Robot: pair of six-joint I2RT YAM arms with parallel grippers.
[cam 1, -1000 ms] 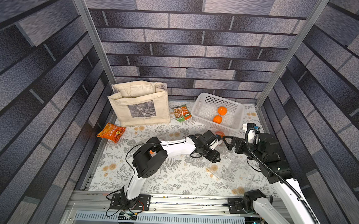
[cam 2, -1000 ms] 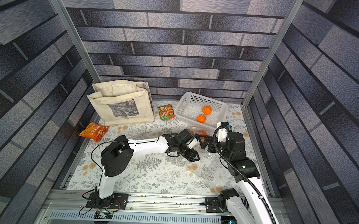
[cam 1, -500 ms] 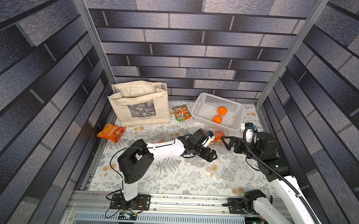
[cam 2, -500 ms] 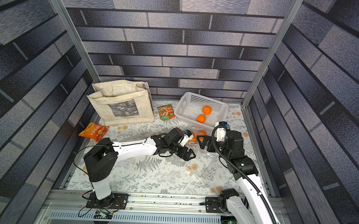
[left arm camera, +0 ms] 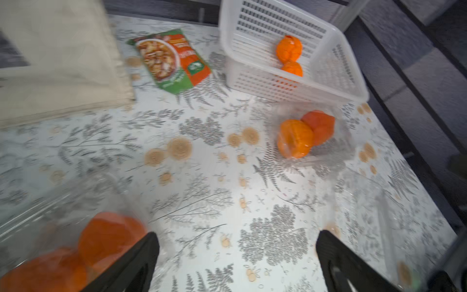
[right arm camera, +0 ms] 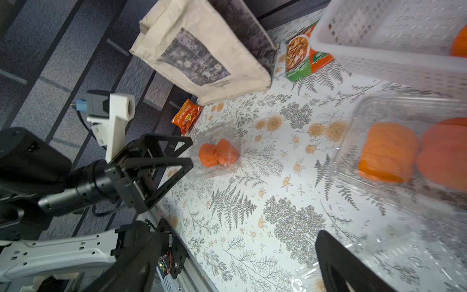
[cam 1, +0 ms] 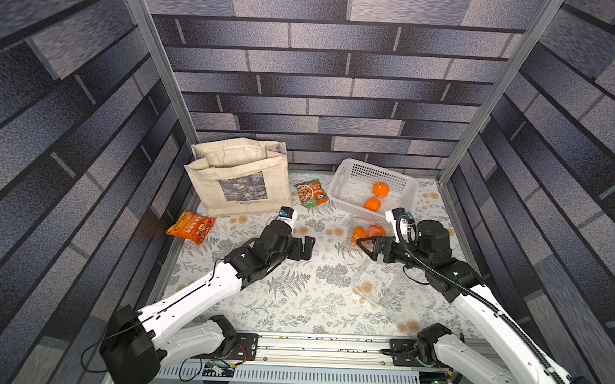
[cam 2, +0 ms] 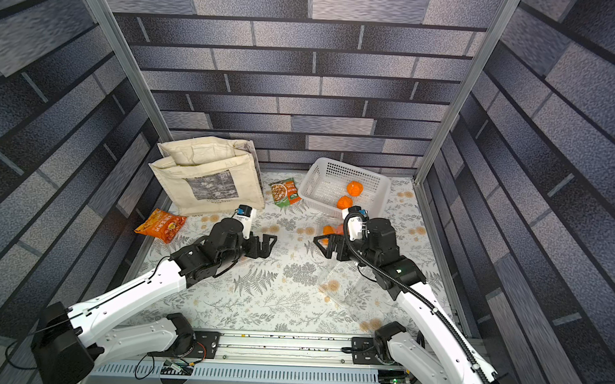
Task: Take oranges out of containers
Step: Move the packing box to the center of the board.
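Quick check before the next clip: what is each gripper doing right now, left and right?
Left gripper: open, holding nothing.
Right gripper: open, holding nothing.

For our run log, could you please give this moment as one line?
left gripper open | right gripper open | basket: two oranges | two containers: four oranges | third container: empty
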